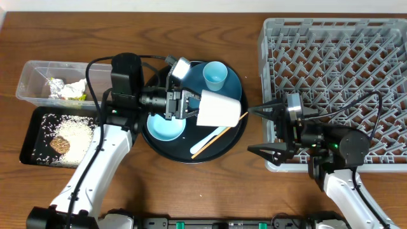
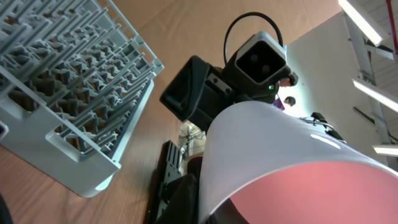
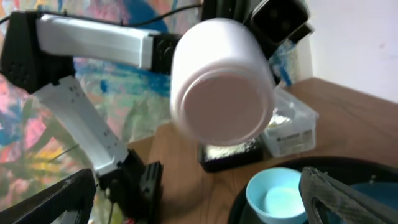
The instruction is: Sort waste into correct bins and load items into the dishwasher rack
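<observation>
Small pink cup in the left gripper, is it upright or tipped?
Tipped sideways: the small pink cup points its base at the right wrist camera, its rim at the left gripper.

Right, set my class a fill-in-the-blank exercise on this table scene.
1. The left gripper is shut on the small pink cup; the right gripper stands ____.
2. The small brown biscuit-like lump lies in a shallow rectangular tray coloured ____.
3. The small pale blue cup stands on a big round plate coloured ____.
Missing words: open; black; blue.
</observation>
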Controlling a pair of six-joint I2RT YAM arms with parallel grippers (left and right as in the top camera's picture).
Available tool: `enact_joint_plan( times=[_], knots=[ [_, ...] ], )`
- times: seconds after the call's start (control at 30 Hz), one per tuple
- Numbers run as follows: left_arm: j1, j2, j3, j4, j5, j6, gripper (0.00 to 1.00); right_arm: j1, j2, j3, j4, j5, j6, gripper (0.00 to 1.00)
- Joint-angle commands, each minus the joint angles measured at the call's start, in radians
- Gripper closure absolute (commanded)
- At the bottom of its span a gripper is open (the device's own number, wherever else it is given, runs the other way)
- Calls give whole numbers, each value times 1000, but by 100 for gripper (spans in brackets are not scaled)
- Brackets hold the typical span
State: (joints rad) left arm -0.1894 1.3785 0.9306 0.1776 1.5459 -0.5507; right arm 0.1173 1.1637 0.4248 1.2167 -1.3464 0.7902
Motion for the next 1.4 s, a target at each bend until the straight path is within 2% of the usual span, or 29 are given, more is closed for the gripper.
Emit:
enact_joint_plan(
  times=[0.0,0.67,1.37],
  knots=[
    [-14,-8,15,4,25,-5,93,37,0,20,3,86,-49,1],
    [-67,-8,15,4,25,-20,93,120,7,20,3,171,-137,1],
    [-70,-8,3,3,25,-20,93,181,39,69,85,177,-108,5]
  ],
)
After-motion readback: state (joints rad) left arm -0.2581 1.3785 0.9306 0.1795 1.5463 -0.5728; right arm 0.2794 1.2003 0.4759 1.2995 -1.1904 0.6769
